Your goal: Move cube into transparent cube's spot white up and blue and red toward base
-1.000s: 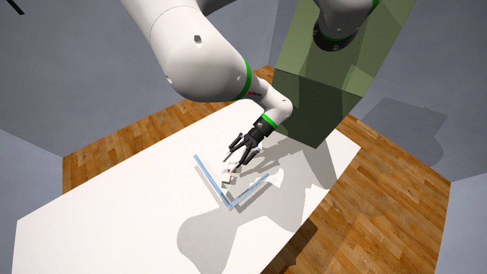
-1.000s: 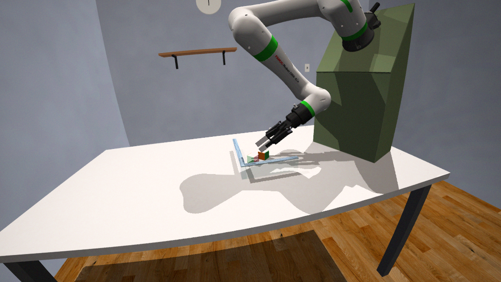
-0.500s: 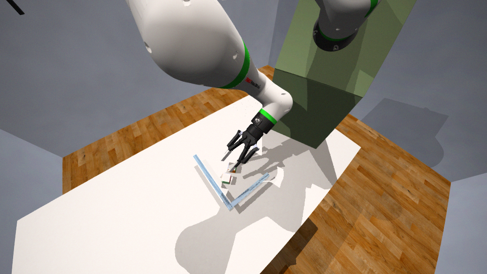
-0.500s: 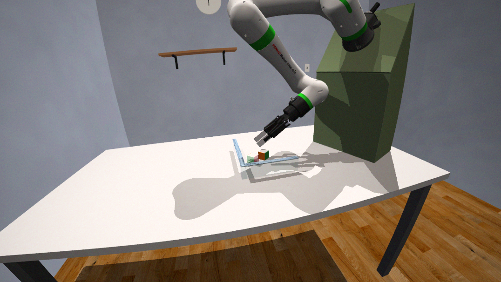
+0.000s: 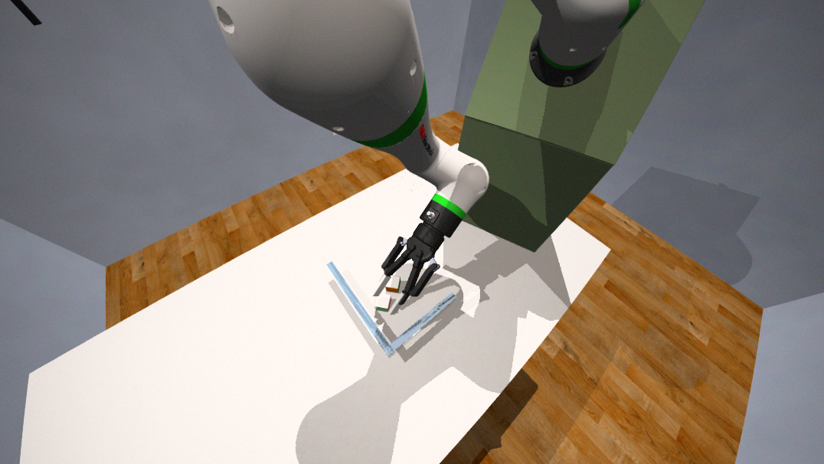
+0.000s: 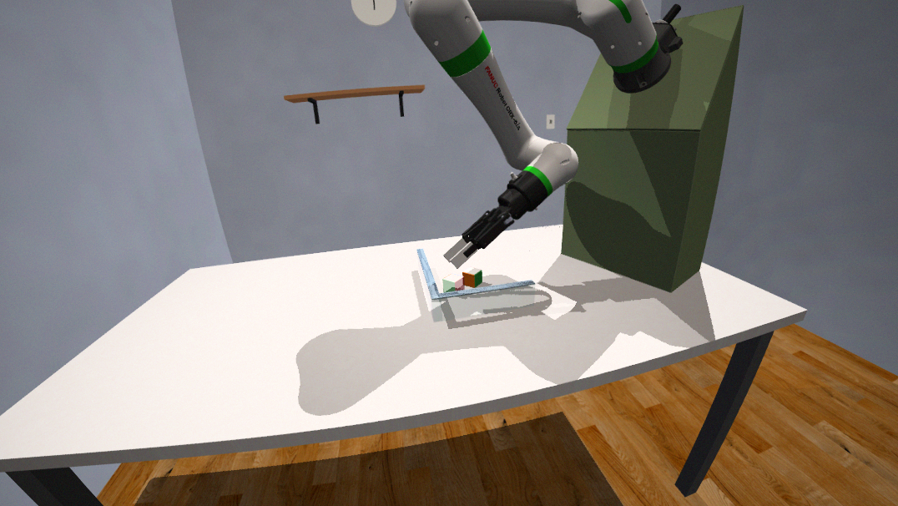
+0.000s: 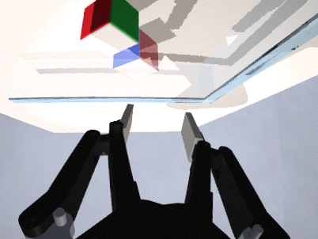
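— Wrist view: where is the cube [image 7: 110, 17] now?

— It rests on the white surface [image 6: 251, 326], inside the corner of the blue angle frame [image 5: 368, 322]. It touches the transparent cube [image 7: 138, 58] at one edge and is not aligned with it.

— And the jaws?

— They are partly open, with nothing between them. The gripper [image 6: 460, 252] hangs above the cube, apart from it, tilted down.

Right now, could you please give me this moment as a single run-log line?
pincer: open, empty, raised | cube: on table, beside transparent cube, unplaced | L-shaped rail: around both
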`<state>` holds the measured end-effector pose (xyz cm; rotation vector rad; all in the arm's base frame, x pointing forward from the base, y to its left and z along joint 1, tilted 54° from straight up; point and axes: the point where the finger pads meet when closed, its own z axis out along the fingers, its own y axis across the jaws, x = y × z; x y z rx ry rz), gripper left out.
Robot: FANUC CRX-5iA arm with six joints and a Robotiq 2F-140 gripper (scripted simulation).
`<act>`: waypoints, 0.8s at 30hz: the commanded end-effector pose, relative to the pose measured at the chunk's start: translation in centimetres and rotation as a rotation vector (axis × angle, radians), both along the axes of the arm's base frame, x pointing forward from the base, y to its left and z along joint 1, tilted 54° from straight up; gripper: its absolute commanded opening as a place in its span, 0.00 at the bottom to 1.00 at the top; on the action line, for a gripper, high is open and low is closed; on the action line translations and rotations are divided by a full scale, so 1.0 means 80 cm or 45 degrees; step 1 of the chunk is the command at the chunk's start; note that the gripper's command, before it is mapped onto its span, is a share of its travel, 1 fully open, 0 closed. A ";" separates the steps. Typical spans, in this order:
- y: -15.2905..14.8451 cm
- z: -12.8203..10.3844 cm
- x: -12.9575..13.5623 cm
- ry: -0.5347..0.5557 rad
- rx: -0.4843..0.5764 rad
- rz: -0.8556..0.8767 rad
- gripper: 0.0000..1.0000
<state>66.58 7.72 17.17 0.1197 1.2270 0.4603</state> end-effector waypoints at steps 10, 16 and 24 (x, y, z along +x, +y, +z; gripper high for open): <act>0.023 -0.028 -0.028 1.144 -0.278 0.179 0.41; 0.054 -0.010 -0.032 1.170 -0.283 0.189 0.41; 0.053 -0.012 -0.033 1.196 -0.290 0.196 0.41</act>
